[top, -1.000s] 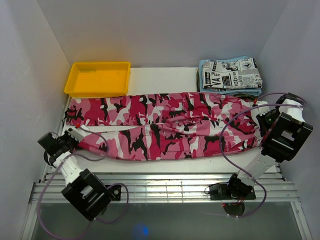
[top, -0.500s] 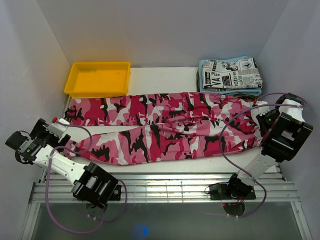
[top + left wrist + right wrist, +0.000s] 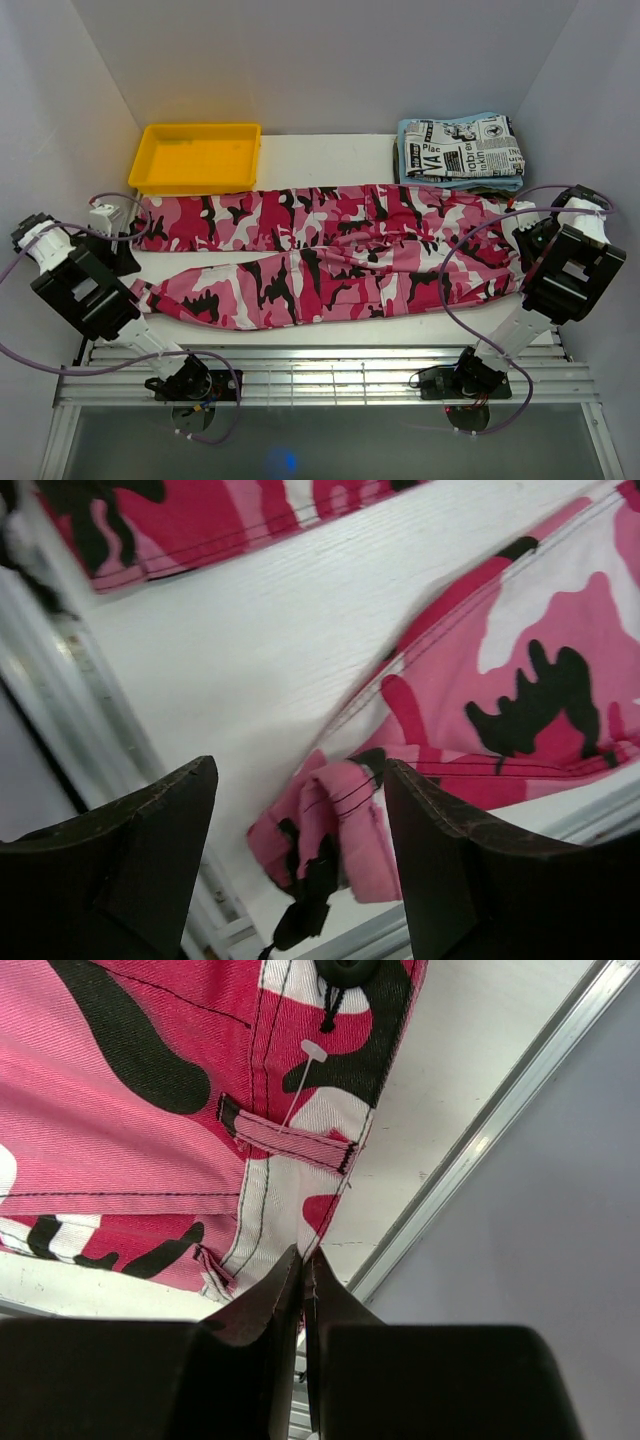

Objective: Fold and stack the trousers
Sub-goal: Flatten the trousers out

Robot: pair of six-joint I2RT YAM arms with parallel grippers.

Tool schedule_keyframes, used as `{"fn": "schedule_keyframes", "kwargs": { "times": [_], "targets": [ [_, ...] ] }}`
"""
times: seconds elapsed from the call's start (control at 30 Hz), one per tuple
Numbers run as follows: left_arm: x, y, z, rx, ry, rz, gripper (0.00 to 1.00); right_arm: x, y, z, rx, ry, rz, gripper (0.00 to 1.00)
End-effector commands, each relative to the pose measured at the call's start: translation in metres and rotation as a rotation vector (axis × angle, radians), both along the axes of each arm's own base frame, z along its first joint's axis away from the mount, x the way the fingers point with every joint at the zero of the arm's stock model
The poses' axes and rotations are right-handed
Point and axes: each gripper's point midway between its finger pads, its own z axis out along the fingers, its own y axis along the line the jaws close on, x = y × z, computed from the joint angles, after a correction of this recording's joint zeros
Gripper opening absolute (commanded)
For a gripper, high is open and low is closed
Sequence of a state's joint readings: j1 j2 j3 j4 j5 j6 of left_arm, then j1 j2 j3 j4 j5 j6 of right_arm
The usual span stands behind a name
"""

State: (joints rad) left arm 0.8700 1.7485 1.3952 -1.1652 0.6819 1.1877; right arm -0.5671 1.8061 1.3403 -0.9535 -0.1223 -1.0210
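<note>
A: Trousers, where do we have them?

B: The trousers (image 3: 330,255) lie spread across the white surface (image 3: 320,150), waist to the right and legs running left. The far leg lies straight and ends just in front of the yellow tray (image 3: 195,127). The near leg angles toward the front edge, and its cuff (image 3: 330,830) is bunched up.

A: Left gripper?

B: In the left wrist view we see the left gripper (image 3: 297,768) with its fingers spread wide and nothing between them. It hangs above the bunched cuff and bare surface, not touching the cloth.

A: Right gripper?

B: The right gripper (image 3: 303,1260) has its fingers pressed together, tips right on the waistband edge near a belt loop (image 3: 290,1140). We read that as pinching the waistband corner, at the right end of the surface.

A: Anything else we log?

B: At the far right, the newspaper-print garment (image 3: 465,145) sits folded on top of the light blue cloth (image 3: 403,165), just behind the trousers' waist.
</note>
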Motion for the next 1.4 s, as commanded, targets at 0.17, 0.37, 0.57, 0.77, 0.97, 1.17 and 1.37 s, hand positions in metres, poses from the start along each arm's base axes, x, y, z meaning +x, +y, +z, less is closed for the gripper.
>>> {"fn": "schedule_keyframes", "kwargs": {
  "times": [0.17, 0.37, 0.57, 0.77, 0.97, 1.17, 1.37],
  "targets": [
    [-0.021, -0.03, -0.03, -0.114, 0.262, 0.013, 0.73, 0.01, -0.007, 0.014, -0.03, -0.031, 0.031, 0.08],
    [-0.04, -0.034, -0.03, -0.034, 0.287, -0.058, 0.23, 0.013, -0.008, 0.013, -0.03, -0.034, 0.03, 0.08],
    [-0.068, -0.051, 0.003, 0.06, 0.141, -0.177, 0.0, 0.013, -0.008, 0.013, -0.031, -0.038, 0.036, 0.08],
    [-0.126, -0.073, -0.001, 0.331, 0.084, -0.43, 0.08, 0.014, -0.007, 0.012, -0.029, -0.039, 0.041, 0.08],
    [-0.171, -0.087, -0.044, 0.427, 0.183, -0.557, 0.79, 0.018, -0.008, 0.013, -0.02, -0.038, 0.038, 0.08],
    [-0.121, -0.085, 0.01, 0.409, -0.044, -0.448, 0.98, 0.021, -0.009, 0.015, -0.023, -0.04, 0.04, 0.08],
    [-0.082, -0.031, -0.002, 0.355, 0.03, -0.276, 0.78, 0.014, -0.005, 0.009, -0.009, -0.013, 0.037, 0.08]
  ]
}}
